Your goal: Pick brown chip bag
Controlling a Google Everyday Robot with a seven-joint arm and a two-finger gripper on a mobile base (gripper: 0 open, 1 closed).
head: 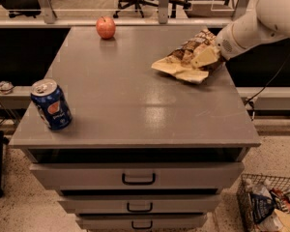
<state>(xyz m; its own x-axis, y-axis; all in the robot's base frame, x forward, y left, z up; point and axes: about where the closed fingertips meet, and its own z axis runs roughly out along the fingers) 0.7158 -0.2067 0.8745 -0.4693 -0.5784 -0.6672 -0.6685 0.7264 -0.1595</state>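
Observation:
The brown chip bag (181, 57) lies at the right rear of the grey cabinet top (135, 100), crinkled, with its dark printed face up and tan-yellow edges. My gripper (206, 57) comes in from the right on the white arm (261, 21) and is closing on the bag's right end. One tan finger (205, 56) lies across the bag. The bag's right side is raised slightly off the top.
A red apple (106, 27) sits at the back left of the top and a blue soda can (51, 104) stands near the front left corner. The cabinet has drawers (137, 178) below. A wire basket (270, 204) stands on the floor at the right. Office chairs are behind.

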